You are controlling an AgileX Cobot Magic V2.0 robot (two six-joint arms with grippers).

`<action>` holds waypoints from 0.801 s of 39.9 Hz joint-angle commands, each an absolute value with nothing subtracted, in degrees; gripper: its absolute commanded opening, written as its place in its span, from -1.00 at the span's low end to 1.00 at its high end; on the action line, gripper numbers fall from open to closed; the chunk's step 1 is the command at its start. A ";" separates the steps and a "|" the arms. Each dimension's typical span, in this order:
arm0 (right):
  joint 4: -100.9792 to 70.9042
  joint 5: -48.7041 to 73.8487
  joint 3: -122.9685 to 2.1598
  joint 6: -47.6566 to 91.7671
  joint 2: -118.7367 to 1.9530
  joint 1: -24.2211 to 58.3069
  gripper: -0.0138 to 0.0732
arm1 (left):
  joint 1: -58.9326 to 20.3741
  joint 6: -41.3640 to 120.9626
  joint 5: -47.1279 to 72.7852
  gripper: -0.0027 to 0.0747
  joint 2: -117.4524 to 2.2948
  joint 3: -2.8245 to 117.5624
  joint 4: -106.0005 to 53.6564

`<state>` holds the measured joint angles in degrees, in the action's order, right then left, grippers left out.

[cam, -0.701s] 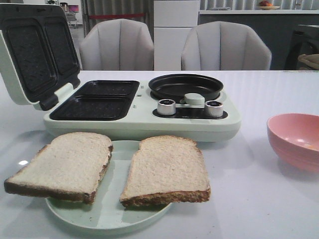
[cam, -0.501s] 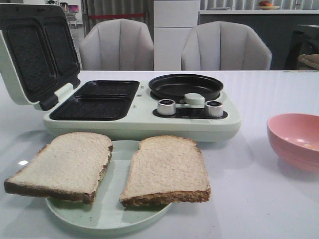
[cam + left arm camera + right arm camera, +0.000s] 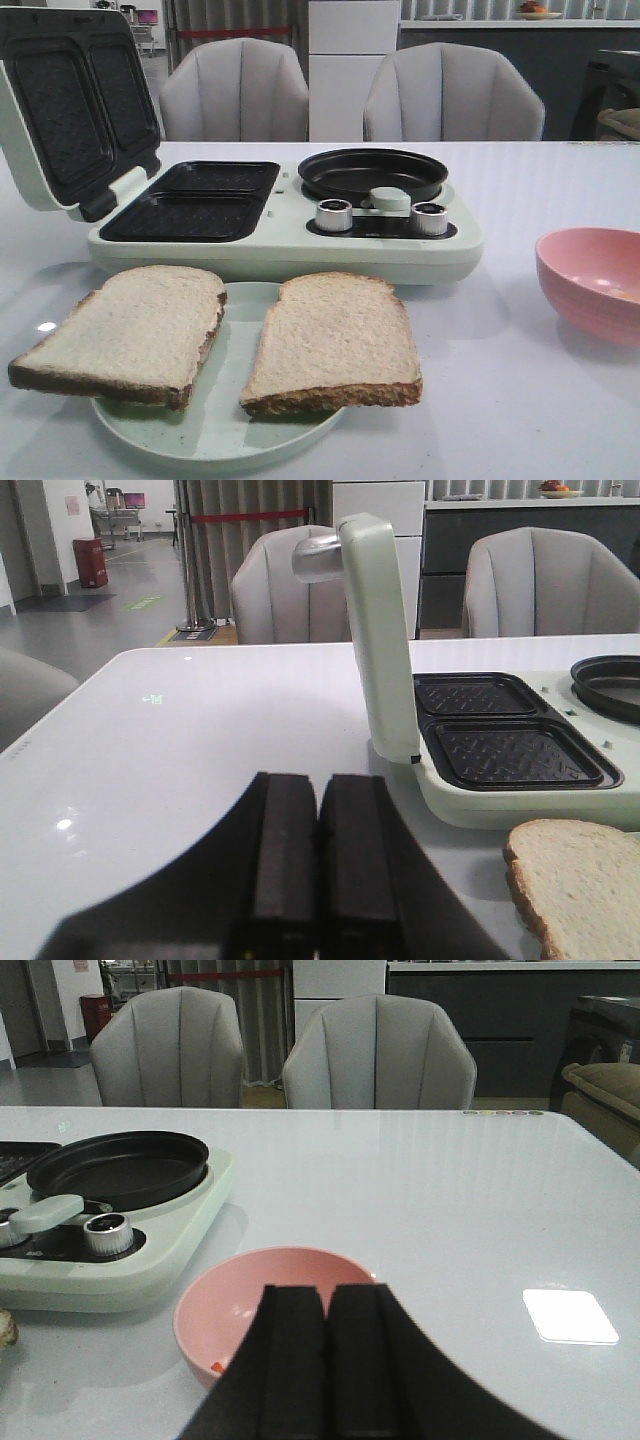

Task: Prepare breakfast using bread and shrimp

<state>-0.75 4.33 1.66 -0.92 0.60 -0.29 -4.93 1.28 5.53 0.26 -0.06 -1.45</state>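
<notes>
Nothing has shifted on the table since the earlier front views; every item sits exactly where it was. Two slices of bread lie flat on a pale green plate at the near edge of the white table: the left slice overhangs the plate's left rim, and the right slice sits just beside it, with a narrow strip of plate showing between them. Directly behind the plate stands a pale green breakfast maker. Its lid is raised and tilted back on the left, baring two dark grill wells. On its right half rests a round black pan, with two silver knobs in front of it.

Well to the right of the plate sits a pink bowl. From the right wrist, a small orange piece, apparently shrimp, shows low inside the bowl, mostly hidden behind the right gripper, whose black fingers are pressed together with nothing between them. The left gripper is likewise clenched on nothing, above bare table left of the maker, with the corner of the left slice near it. Two grey chairs stand behind the table. Neither arm appears in the front view.
</notes>
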 commanded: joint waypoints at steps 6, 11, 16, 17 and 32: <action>-0.76 -0.84 0.60 -0.42 1.83 -0.57 -0.56 | -5.38 0.92 0.63 -0.67 1.42 -0.55 -1.20; -0.76 -0.84 0.60 -0.42 1.83 -0.57 -0.56 | -5.38 0.92 -1.31 -0.67 1.42 -0.55 -0.59; -0.76 -0.84 0.60 -0.42 1.83 -0.57 -0.56 | -5.38 0.92 -1.31 -0.67 1.42 -0.55 -0.59; -0.76 -0.84 0.60 -0.42 1.83 -0.57 -0.56 | -5.38 0.92 -1.50 -0.67 1.42 -0.55 -0.59; -1.38 4.44 -8.67 -0.42 1.83 -0.52 -0.56 | -5.38 0.92 -6.35 -0.67 1.31 6.59 -3.16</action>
<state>-1.06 6.83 -2.97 -0.92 0.60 -0.29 -4.93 1.28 -0.85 0.26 1.72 -1.40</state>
